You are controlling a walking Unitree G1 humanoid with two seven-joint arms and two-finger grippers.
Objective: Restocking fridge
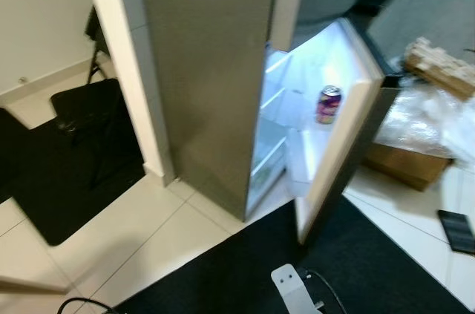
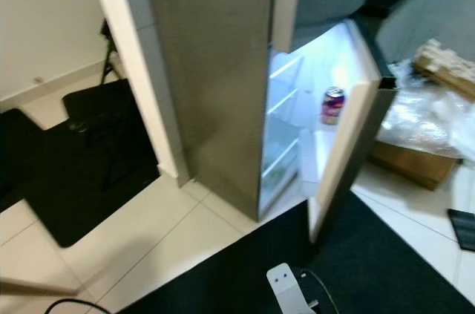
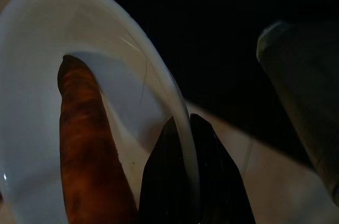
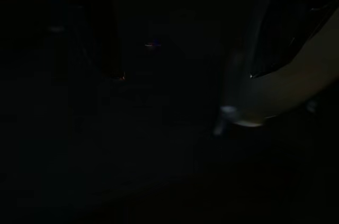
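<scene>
Left eye view: I see the fridge (image 1: pixel 208 84) standing with its door (image 1: pixel 338 136) swung wide over a black mat (image 1: pixel 252 269), a can (image 1: pixel 328 104) on a door shelf. My left gripper (image 3: pixel 183 144) pinches a white bowl (image 3: pixel 32 49) rim, a carrot (image 3: pixel 87 144) inside. I cannot tell the right gripper's finger state.

Black mat (image 1: pixel 67 180) on pale tile floor (image 1: pixel 148 232), left side, with dark folding stand (image 1: pixel 93 117) on it. White wall (image 1: pixel 37 10) behind. Second dark mat (image 1: pixel 356 269) along near edge of floor. Cardboard box (image 1: pixel 404 162) at right, crumpled clear plastic (image 1: pixel 430 117) on top. Dark flat item (image 1: pixel 456 231) on tiles near right edge.
</scene>
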